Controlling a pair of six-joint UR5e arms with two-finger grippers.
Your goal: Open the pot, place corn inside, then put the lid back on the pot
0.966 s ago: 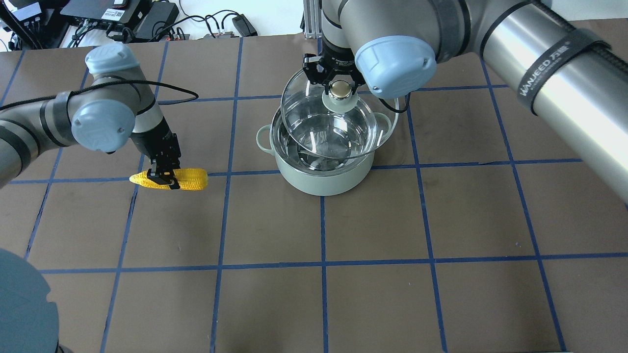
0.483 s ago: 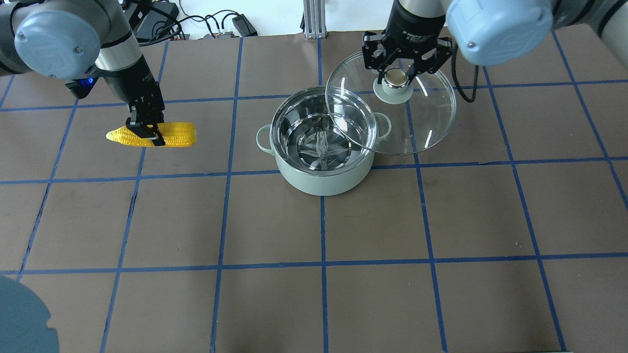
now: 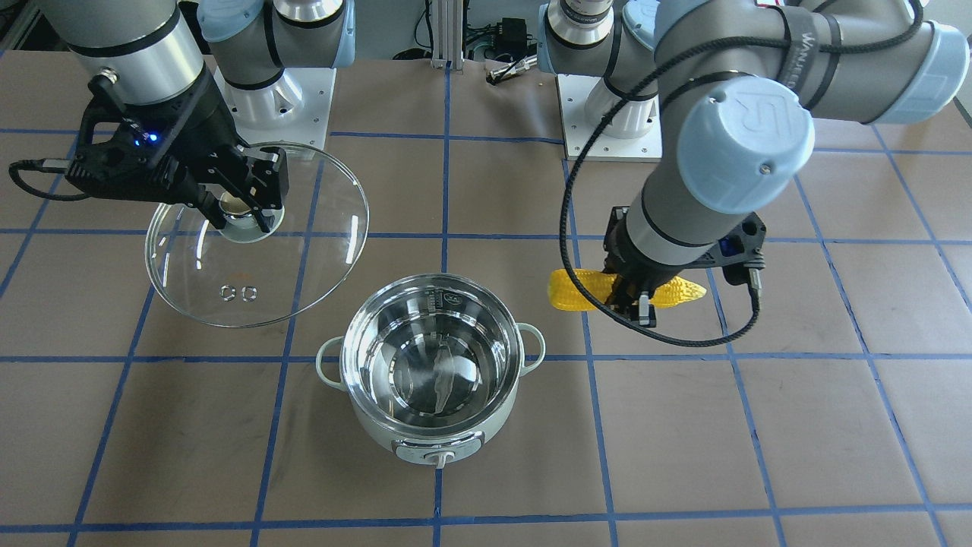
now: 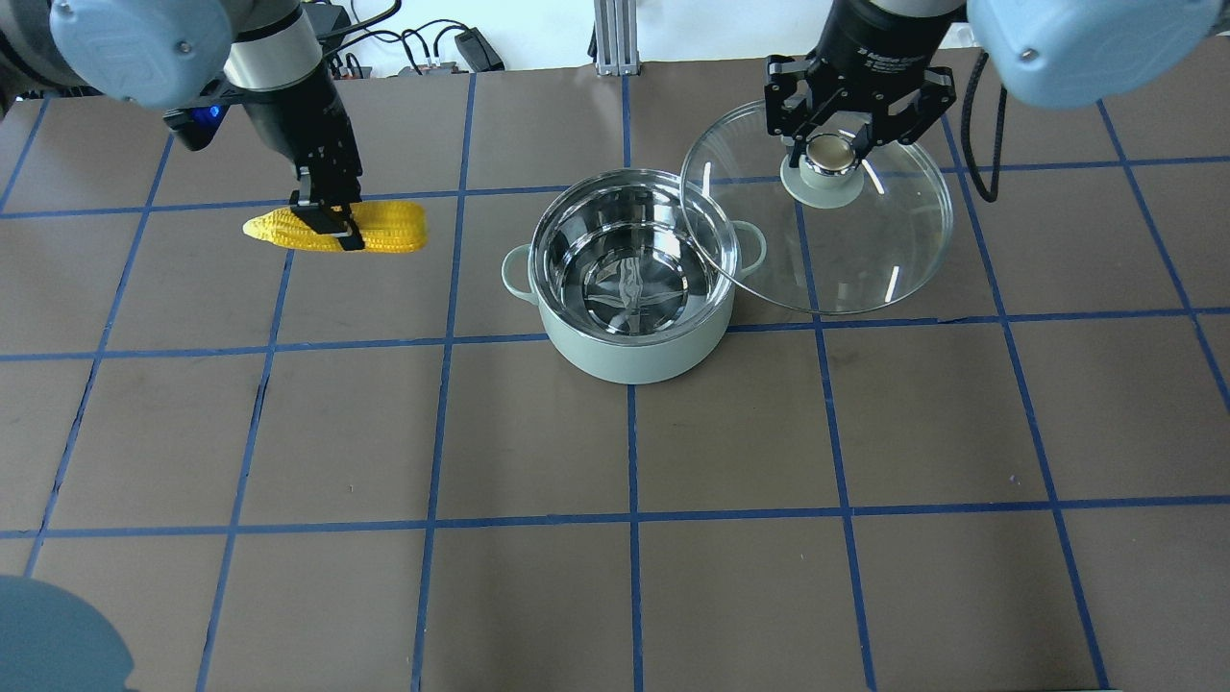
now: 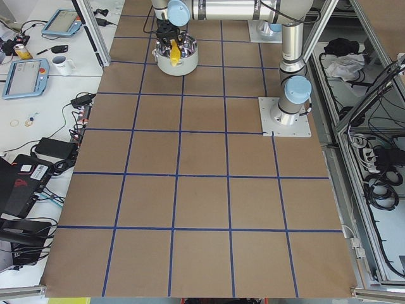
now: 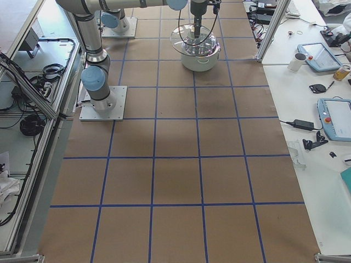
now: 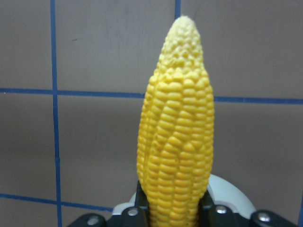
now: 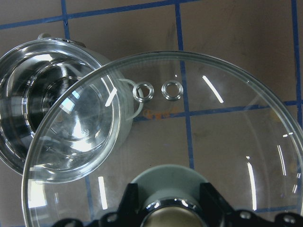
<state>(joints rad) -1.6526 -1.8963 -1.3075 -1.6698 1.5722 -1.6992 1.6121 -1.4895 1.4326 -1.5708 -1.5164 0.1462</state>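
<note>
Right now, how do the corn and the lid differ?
The corn is yellow, opaque and long; the lid is clear, round and domed. The corn is gripped mid-cob by the left gripper, the lid by its knob in the right gripper. Both are held above the table.

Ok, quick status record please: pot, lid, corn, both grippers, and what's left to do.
pot: upright on the table, uncovered, steel inside bare
lid: off the pot, held to its right by the knob
corn: held roughly level, left of the pot, not yet inside
left gripper: fingers shut across the corn
right gripper: fingers shut on the knob
left to do: corn into the pot, then lid back on
</note>
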